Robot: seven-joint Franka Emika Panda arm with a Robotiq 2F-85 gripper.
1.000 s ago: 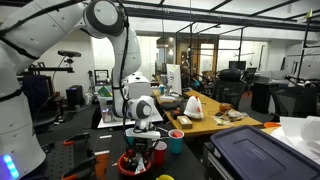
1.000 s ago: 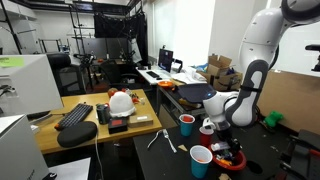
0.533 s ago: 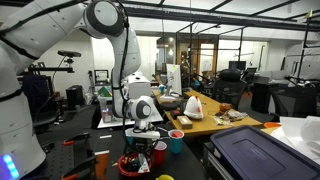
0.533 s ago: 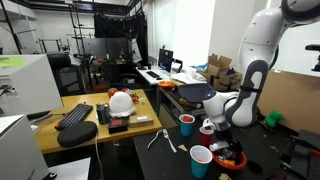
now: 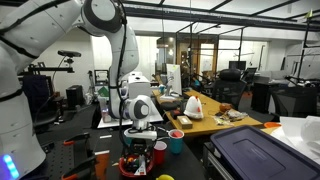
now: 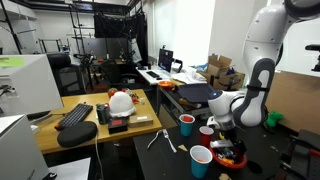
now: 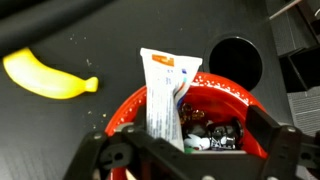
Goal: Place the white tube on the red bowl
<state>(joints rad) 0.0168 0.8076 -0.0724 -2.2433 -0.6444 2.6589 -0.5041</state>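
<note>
Over bowl [image 7: 215,88], wrist view showed tube [image 7: 163,95] propped inside, gripper [image 7: 190,150] spread wide, clear of it; banana [image 7: 45,75] well apart. In an exterior view, cup [image 5: 159,152] crowded bowl's edge.

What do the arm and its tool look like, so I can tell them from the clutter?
The arm is glossy white, with rounded shells and dark rings at the joints; a blue light glows low on its base. The tool is black, with angular linked fingers, under a pale round wrist section. No markings are readable.
</note>
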